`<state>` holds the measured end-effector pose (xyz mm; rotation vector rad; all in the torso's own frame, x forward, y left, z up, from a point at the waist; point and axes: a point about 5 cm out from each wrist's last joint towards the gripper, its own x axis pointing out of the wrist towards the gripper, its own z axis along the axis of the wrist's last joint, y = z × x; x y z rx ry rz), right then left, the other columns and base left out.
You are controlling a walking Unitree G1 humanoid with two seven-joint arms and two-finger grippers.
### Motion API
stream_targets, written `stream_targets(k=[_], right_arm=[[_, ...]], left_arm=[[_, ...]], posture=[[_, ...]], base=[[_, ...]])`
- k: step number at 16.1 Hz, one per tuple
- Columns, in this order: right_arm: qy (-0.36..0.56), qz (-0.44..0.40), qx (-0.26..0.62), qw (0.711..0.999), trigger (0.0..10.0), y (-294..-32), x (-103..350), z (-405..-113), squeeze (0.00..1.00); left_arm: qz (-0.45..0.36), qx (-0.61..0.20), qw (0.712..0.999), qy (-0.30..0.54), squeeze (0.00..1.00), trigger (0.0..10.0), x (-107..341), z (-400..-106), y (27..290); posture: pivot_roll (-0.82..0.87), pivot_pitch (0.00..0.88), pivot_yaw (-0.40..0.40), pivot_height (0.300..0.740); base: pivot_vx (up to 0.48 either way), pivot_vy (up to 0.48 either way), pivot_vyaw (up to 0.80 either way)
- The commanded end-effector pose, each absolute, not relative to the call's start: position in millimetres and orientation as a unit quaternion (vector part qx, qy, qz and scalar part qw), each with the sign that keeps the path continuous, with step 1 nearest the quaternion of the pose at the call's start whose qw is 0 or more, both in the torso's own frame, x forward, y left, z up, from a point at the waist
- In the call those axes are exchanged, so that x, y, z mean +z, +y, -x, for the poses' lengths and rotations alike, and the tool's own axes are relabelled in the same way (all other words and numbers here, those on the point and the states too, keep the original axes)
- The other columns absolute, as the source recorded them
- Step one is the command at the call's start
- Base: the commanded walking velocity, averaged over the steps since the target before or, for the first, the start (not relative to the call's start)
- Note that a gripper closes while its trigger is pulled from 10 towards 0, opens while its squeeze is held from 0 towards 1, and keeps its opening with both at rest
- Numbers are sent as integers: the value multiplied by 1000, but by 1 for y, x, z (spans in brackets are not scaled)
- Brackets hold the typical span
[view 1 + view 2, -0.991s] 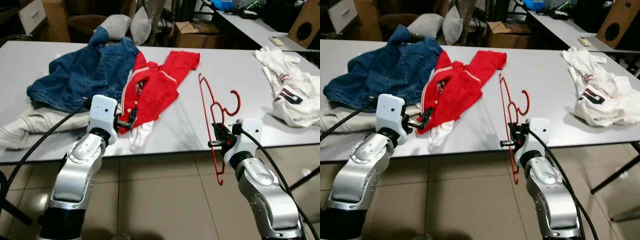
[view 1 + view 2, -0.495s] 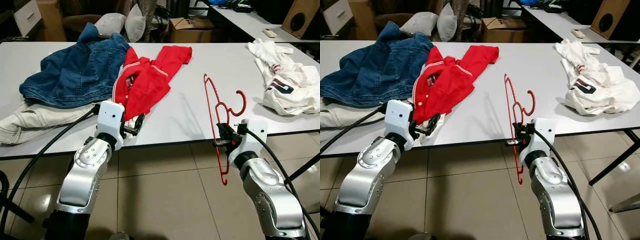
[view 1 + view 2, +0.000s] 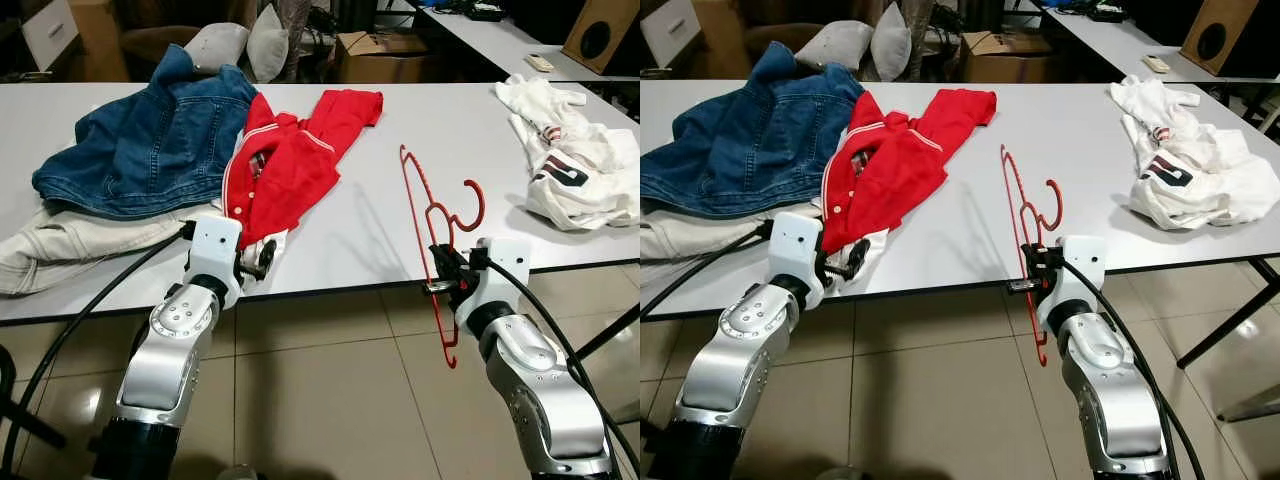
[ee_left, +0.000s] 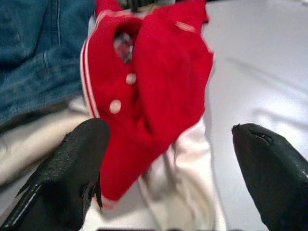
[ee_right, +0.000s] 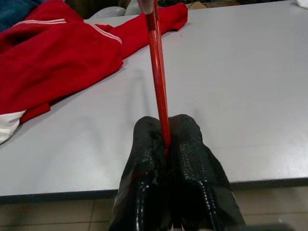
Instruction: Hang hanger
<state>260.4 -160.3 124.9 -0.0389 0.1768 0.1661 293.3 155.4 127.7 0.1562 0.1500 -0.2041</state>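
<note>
**Still early: hanger in grip, nothing hung**

So far the right gripper was pinched on the thin red plastic hanger, upright at the white table edge. Left gripper was spread wide w/ nothing in it, near the red jacket. Hanging left to do; no rail seen.

One red hanger. One red jacket, one blue denim jacket, one beige garment, one white garment pile. Two grey tables: near table, far table. Two pillows. One cardboard box. Two grippers: left gripper, right gripper.
</note>
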Motion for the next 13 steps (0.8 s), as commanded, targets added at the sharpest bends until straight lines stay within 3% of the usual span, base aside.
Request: stream_targets(k=[1,10,13], right_arm=[[88,24,78,993,10000,-165,125,-262,0],[80,39,94,992,10000,-160,126,-267,0],[85,30,90,992,10000,-162,125,-266,0]], left_arm=[[-78,-95,991,49,1000,10000,137,-294,155],[-79,-61,995,27,1000,10000,147,-296,167],[-81,-68,994,27,1000,10000,148,-297,163]], posture=[[-18,0,-51,740],[2,0,-63,740],[-7,0,-53,740]], base=[[240,0,-619],[338,0,0],[344,0,-800]])
